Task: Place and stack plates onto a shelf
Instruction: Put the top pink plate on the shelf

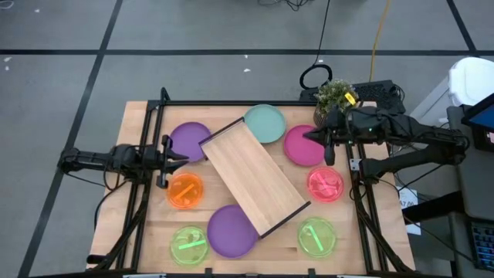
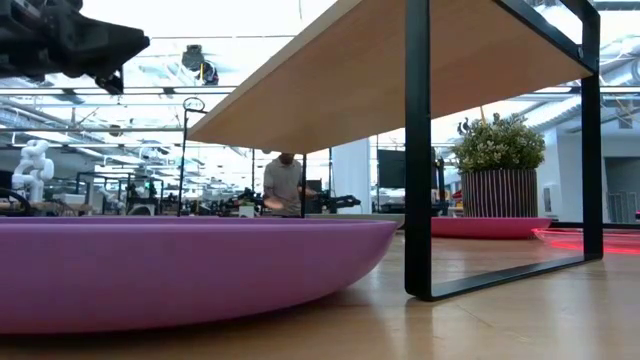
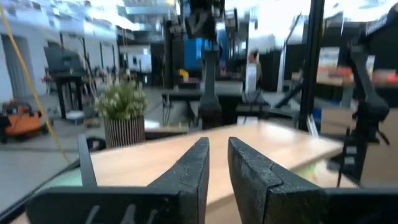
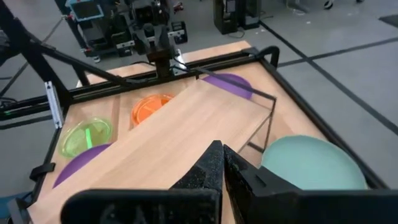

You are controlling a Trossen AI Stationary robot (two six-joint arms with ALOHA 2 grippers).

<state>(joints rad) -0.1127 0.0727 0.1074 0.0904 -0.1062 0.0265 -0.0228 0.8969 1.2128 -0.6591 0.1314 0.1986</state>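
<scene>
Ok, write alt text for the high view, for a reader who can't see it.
A wooden shelf sits diagonally mid-table, empty, ringed by eight plates still on the tabletop: purple, teal, magenta, orange, red and green. The left claw hovers near the orange plate; the right claw, shut, is above the magenta plate.

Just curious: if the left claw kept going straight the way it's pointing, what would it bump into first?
Probably the wooden shelf. The left gripper points across the table toward it, above the purple plate, and its wrist view shows the board straight ahead. Height is hard to judge.
</scene>
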